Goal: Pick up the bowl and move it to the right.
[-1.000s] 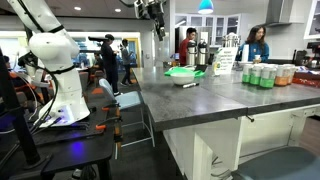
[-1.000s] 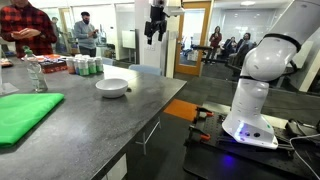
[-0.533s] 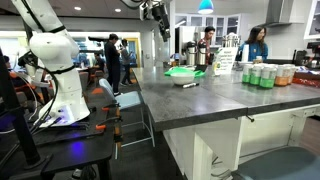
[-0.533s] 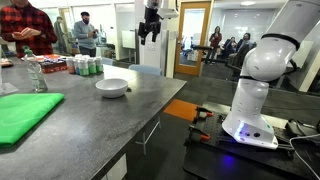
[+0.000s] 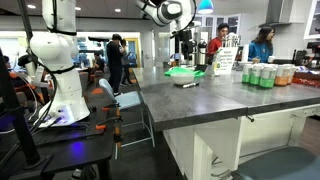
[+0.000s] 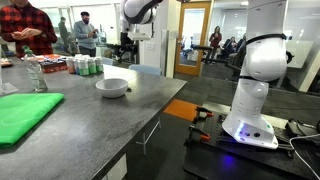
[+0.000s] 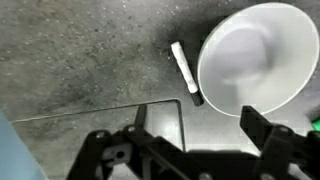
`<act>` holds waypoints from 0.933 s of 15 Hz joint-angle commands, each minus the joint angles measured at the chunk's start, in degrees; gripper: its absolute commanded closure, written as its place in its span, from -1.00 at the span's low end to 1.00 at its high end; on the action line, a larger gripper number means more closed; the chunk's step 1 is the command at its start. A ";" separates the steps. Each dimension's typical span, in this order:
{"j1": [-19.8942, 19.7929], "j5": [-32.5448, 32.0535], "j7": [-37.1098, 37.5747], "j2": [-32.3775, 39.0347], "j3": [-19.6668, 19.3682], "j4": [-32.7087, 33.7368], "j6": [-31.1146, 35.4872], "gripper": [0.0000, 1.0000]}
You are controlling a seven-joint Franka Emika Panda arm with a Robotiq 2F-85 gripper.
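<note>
The whitish bowl [image 6: 112, 87] stands upright and empty on the grey counter [image 6: 120, 125]. In the wrist view the bowl [image 7: 255, 55] fills the upper right, with a white marker [image 7: 185, 72] lying just left of it. My gripper [image 7: 190, 140] is open and empty, with its two dark fingers at the bottom of the wrist view. It hangs in the air above the counter, a little beyond the bowl in an exterior view [image 6: 128, 45], and it also shows in the other exterior view [image 5: 185, 40]. There the bowl can be told apart from the green sheet.
A flat green sheet [image 6: 25, 115] lies on the counter next to the bowl and also shows in an exterior view [image 5: 183, 73]. Several drink cans [image 6: 85, 66] and a bottle [image 6: 37, 75] stand further back. The marker [image 5: 190, 84] lies on the counter. People stand behind the counter.
The arm has swung over the counter and lowered, bringing the gripper from high up and off to the side to above the bowl. The bowl has not moved.
</note>
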 commanded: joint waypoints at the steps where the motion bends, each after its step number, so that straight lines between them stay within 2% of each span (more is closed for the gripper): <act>1: 1.07 6.15 -0.93 8.75 -1.23 11.00 -6.24 -1.00; 4: 0.19 10.92 -4.09 11.58 -0.40 15.45 -11.32 -1.00; 7: -0.36 11.96 -14.13 12.30 0.05 17.62 -16.69 -1.00; 9: 1.16 7.20 -17.01 12.80 -1.30 17.64 -15.75 -1.00; 11: 1.18 5.29 -20.31 14.12 -1.38 17.41 -13.75 -1.00; 14: 0.00 7.63 -24.89 16.90 -0.09 17.29 -12.27 -1.00</act>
